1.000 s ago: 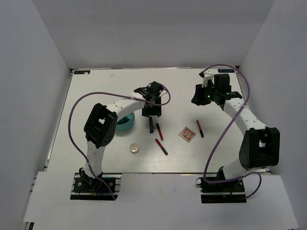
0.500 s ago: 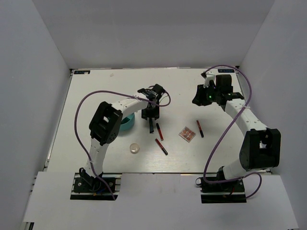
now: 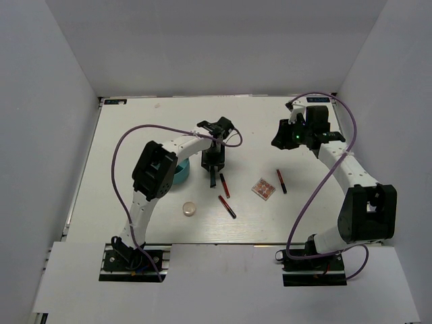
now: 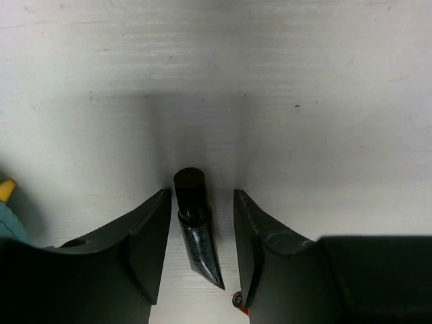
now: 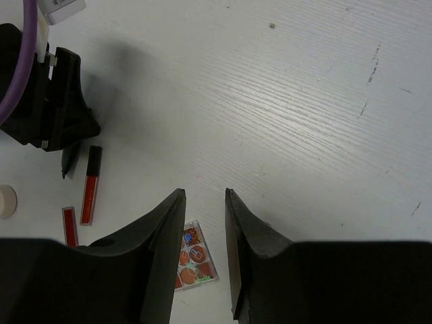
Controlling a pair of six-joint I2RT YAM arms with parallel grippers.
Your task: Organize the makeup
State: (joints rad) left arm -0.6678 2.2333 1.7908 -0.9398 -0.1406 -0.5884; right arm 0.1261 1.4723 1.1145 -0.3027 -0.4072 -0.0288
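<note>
**Black tube [image 4: 197, 236] between spread jaws of left gripper [image 4: 201, 202]**

Untouched by either jaw, the tube lies flat on the white table [image 3: 135, 135]. The teal tub [image 3: 180, 174] sits just beside it, mostly under the arm, so its contents cannot be made out. The right gripper [image 5: 202, 202] hangs with jaws apart, holding nothing. Three red-black sticks [image 3: 224, 185], the palette [image 3: 264, 189] and the compact [image 3: 189, 209] lie loose on the table.
</note>
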